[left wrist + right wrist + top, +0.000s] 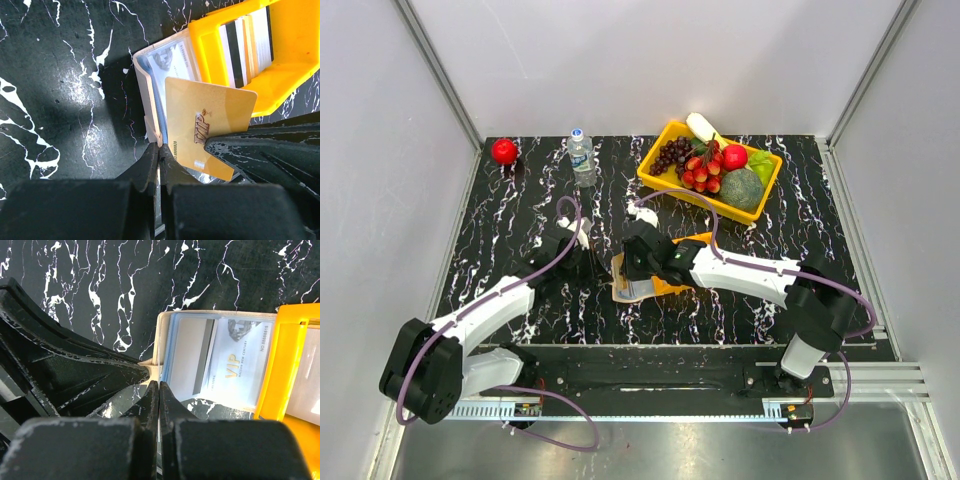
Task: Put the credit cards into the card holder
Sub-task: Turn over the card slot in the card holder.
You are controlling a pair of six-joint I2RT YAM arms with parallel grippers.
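Observation:
The tan card holder [632, 291] lies open on the black marble table, its clear sleeves [185, 355] facing up. My left gripper [159, 150] is shut on the holder's pale flap edge [142, 85]. My right gripper [159, 385] is shut on a gold VIP credit card [210, 125], seen edge-on between its jaws. The card stands tilted just over the holder's sleeves. A pale blue-white VIP card [235, 365] sits inside one sleeve. More credit cards [245, 45] stand in the small orange tray [295, 50] touching the holder. In the top view both grippers [585, 240] [633, 262] meet at the holder.
A yellow basket [665, 170] of fruit stands at the back right. A small water bottle [582, 157] and a red apple [504, 151] stand at the back left.

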